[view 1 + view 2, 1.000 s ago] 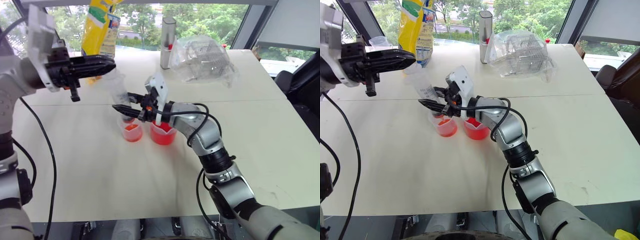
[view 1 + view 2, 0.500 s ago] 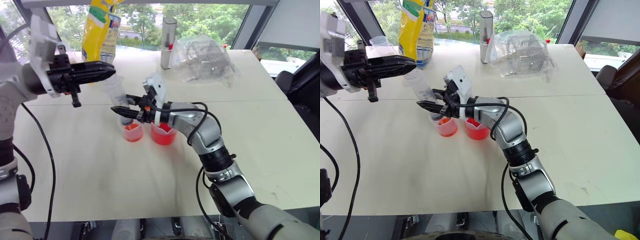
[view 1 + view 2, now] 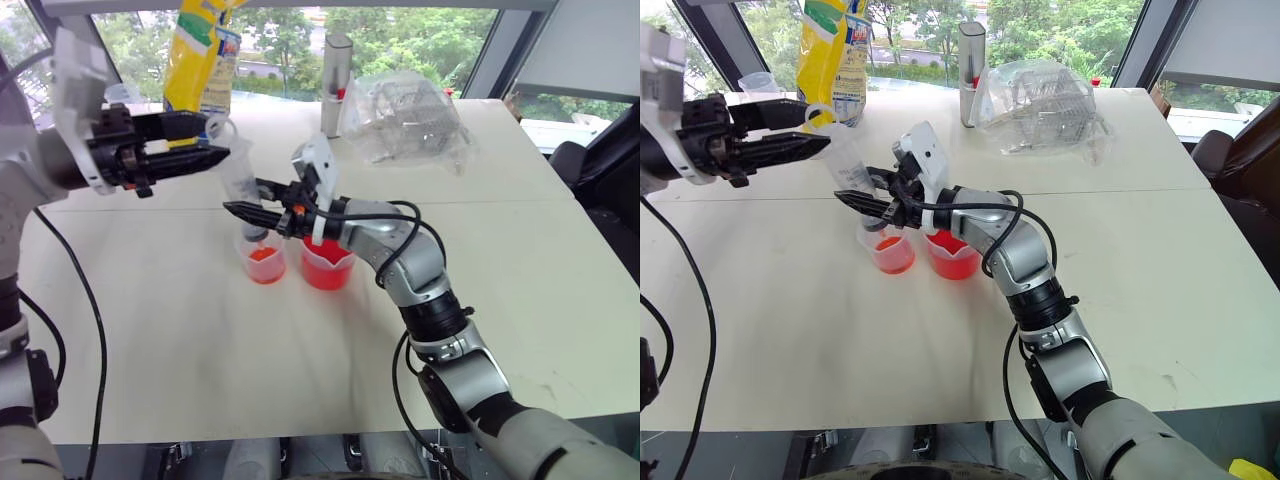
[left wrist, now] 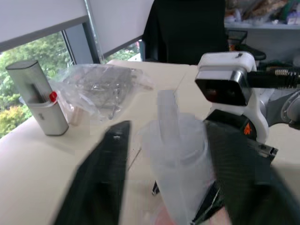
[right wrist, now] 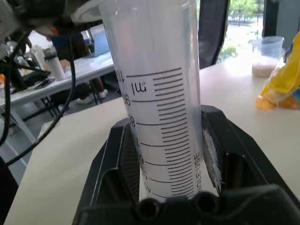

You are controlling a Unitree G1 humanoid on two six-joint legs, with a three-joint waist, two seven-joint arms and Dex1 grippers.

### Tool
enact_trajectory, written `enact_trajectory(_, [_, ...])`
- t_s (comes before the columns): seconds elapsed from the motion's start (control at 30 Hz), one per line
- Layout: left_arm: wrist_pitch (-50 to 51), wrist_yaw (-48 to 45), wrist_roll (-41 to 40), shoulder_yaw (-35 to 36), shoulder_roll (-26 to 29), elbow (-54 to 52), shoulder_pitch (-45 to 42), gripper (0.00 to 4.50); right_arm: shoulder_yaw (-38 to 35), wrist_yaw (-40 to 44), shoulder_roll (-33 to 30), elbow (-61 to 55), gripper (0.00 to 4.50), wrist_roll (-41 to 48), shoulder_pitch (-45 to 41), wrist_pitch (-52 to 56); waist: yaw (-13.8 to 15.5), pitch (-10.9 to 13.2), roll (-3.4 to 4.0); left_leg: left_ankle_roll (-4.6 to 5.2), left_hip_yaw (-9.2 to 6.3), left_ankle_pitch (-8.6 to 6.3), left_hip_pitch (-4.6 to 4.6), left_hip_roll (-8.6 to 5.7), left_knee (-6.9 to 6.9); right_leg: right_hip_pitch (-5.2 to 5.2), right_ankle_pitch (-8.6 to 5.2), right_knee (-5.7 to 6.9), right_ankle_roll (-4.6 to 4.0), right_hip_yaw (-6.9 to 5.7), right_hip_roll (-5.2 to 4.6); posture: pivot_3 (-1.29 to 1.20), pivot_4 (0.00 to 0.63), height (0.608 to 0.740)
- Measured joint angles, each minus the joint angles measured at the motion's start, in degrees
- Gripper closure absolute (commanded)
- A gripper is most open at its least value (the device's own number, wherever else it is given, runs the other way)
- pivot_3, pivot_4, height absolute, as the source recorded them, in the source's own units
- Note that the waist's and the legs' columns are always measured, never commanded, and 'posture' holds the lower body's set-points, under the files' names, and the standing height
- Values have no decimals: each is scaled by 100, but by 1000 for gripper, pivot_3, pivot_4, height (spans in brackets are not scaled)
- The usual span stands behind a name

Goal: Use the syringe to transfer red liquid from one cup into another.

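We see the left claw (image 3: 205, 143) held level with fingers spread apart, while the right claw (image 3: 243, 211) points leftward, fingers clamped, elbow bent.

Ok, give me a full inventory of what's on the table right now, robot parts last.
Syringe: one, clear, tilted above the smaller cup, barrel clamped in the right end effector.
Smaller cup: one, clear with orange-red liquid, mid-table, on the spouted beaker's left.
Spouted beaker: one, clear, bright red liquid, beside the smaller cup.
Grey cylinder bottle: one, far edge by the window.
Yellow bag: one, far left.
Cup with white powder: one, clear, near the yellow bag.
Crumpled plastic bag: one, clear, far right of the bottle.
Table: one, cream.
Left end effector: open around the syringe's upper end.
Right end effector: shut on the syringe barrel.
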Motion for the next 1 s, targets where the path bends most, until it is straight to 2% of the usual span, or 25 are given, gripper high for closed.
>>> enact_trajectory(0.27, [284, 100, -204, 44, -24, 285, -190, 20, -114, -51, 116, -46, 2952, 29, -68, -162, -12, 0, -1, 0, 1, 0, 0, 0, 0, -1, 0, 0, 0, 1, -1, 0, 150, 740])
enact_trajectory(0.57, [307, 196, -423, 543, 70, 95, 419, 20, -160, -72, 72, -98, 2952, 226, -98, 101, -114, 0, -1, 0, -2, 0, 0, 0, -2, 0, 0, 0, 0, 3, -11, 0, 150, 740])
enact_trajectory(0.77, [392, 383, -631, 1007, 70, 55, 671, 20, -589, -136, -216, -373, 2952, 519, -482, 546, -129, 0, -1, -1, -5, 0, 0, 0, -4, -1, 0, 0, -1, 2, -13, 0, 150, 740])
enact_trajectory(0.9, [267, 366, -554, 877, 6, -105, 953, 20, -784, -275, -433, -487, 2952, 750, -762, 1041, -130, 1, 0, -2, -5, 1, -1, 0, -5, -2, 1, 0, -2, 3, -19, 0, 150, 740])
enact_trajectory(1.0, [16, 309, -366, 607, -157, -302, 1250, 20, -1051, -583, -1059, -550, 2952, 908, -1332, 2002, -95, 1, 1, -3, -7, 0, -2, -5, -5, -1, 0, -5, -5, 0, -31, 0, 150, 740])
